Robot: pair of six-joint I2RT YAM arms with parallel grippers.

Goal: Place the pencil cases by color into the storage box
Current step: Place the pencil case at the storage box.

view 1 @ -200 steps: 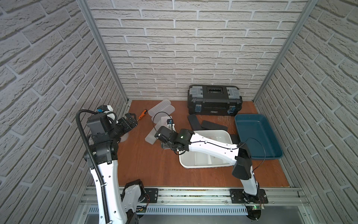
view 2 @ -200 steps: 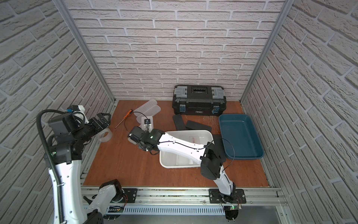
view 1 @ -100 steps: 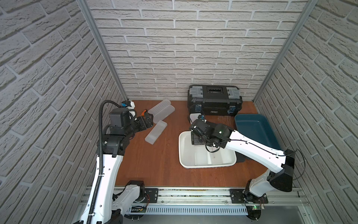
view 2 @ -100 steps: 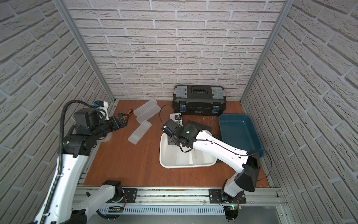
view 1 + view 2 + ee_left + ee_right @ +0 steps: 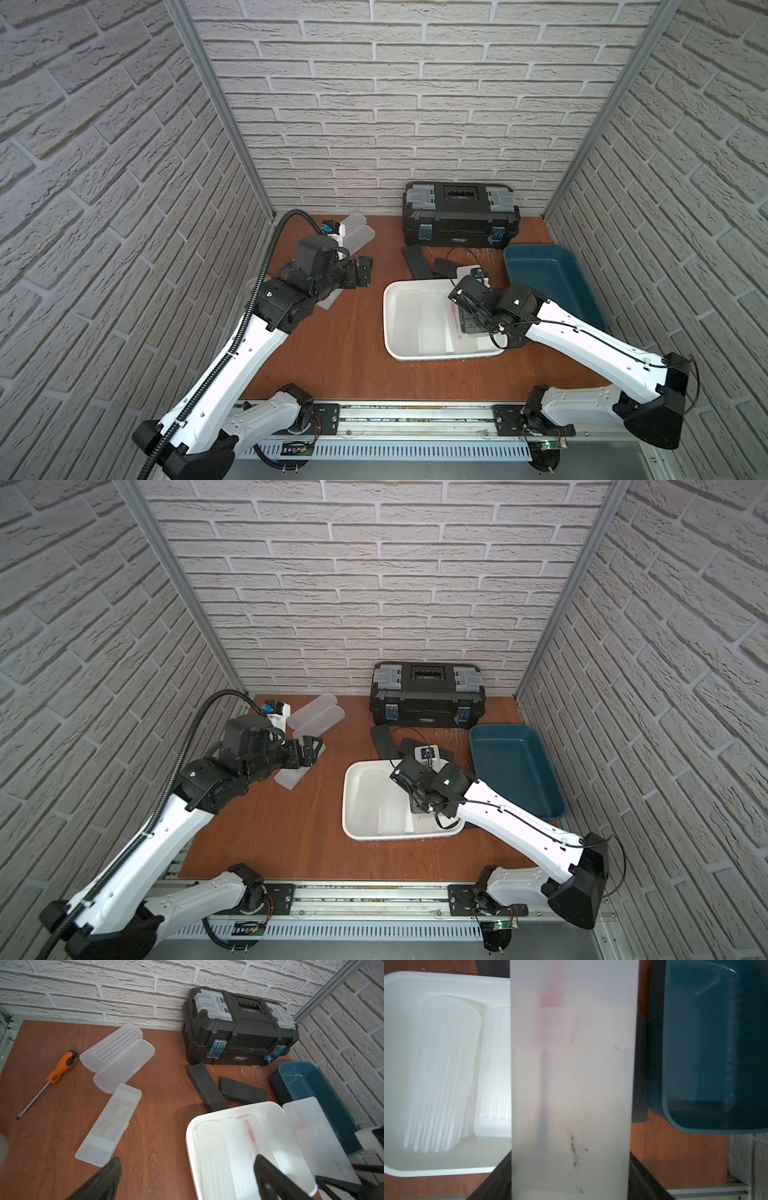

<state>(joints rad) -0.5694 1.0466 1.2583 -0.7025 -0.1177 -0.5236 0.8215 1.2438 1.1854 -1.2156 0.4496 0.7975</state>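
Observation:
My right gripper (image 5: 571, 1167) is shut on a frosted white pencil case (image 5: 571, 1084) with something red inside, holding it over the right side of the white storage box (image 5: 388, 316). Other white pencil cases (image 5: 218, 1147) lie in that box. My left gripper (image 5: 187, 1158) hangs open and empty above the table, between the box and three frosted pencil cases: a ribbed one (image 5: 112, 1049), a smooth one (image 5: 124, 1068) and a rectangular one (image 5: 110, 1124). Two black pencil cases (image 5: 207, 1088) (image 5: 243, 1091) lie behind the white box. In both top views the left gripper (image 5: 365, 270) (image 5: 311, 750) shows open.
A teal storage box (image 5: 552, 282) stands to the right of the white one. A black toolbox (image 5: 459, 220) sits against the back wall. An orange-handled screwdriver (image 5: 60, 1066) lies at the far left. Brick walls close in three sides.
My right arm has carried the frosted case from the left of the table across to the white box. The left arm has swung in toward the middle, still open.

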